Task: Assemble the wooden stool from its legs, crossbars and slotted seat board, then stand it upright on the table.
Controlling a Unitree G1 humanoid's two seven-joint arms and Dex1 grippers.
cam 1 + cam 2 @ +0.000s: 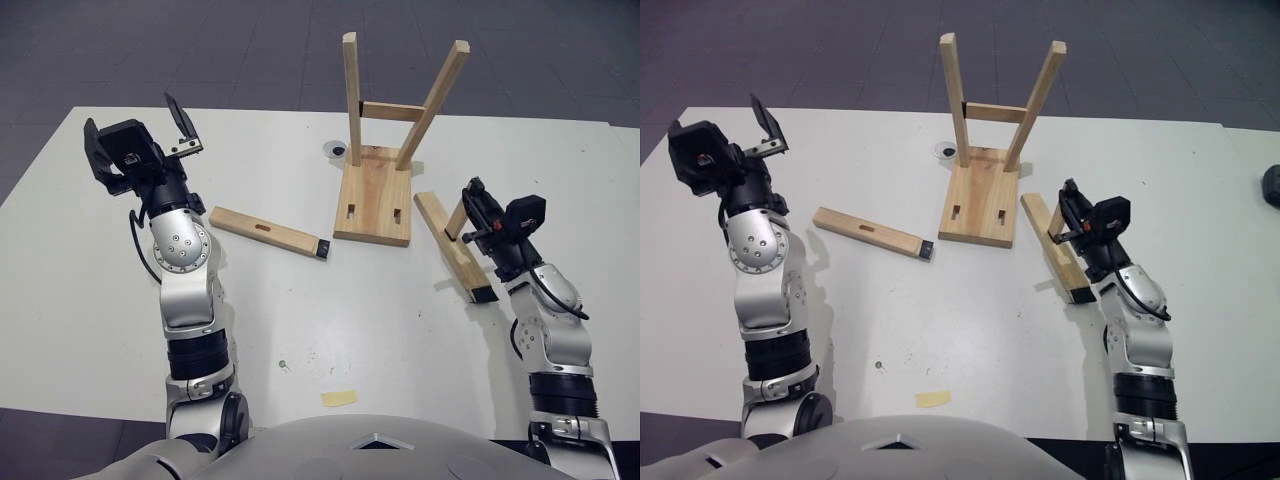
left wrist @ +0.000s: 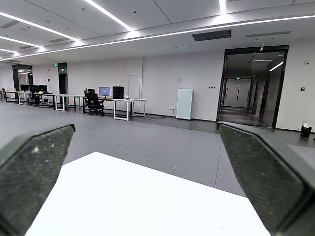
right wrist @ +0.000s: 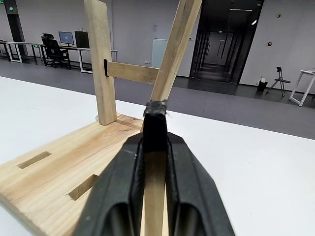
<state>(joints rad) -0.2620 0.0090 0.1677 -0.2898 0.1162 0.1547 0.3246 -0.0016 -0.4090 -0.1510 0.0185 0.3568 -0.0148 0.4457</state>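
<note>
Half-built stool: two legs [image 1: 351, 95] and a crossbar [image 1: 392, 111] are seated in the seat board [image 1: 372, 205] at upper centre, while a loose leg [image 1: 268, 232] lies at centre left and the second crossbar [image 1: 456, 222], clamped by the right gripper [image 1: 470, 210], is in the slot of another loose leg at right, and the left gripper [image 1: 138, 128] is held open, empty.

Left claw [image 1: 131, 114] raised, spread wide; right claw [image 1: 469, 197] clamping crossbar [image 1: 457, 221].

Right wrist view: right fingers [image 3: 123, 196] cover the flanks of the clamped crossbar [image 3: 153, 191]; seat board [image 3: 59, 162] and upright legs [image 3: 101, 59] run off the frame. Left wrist view: left fingers [image 2: 34, 172] both cropped. Small round item [image 1: 332, 150] behind the board, partly hidden by a leg, too small to identify.
</note>
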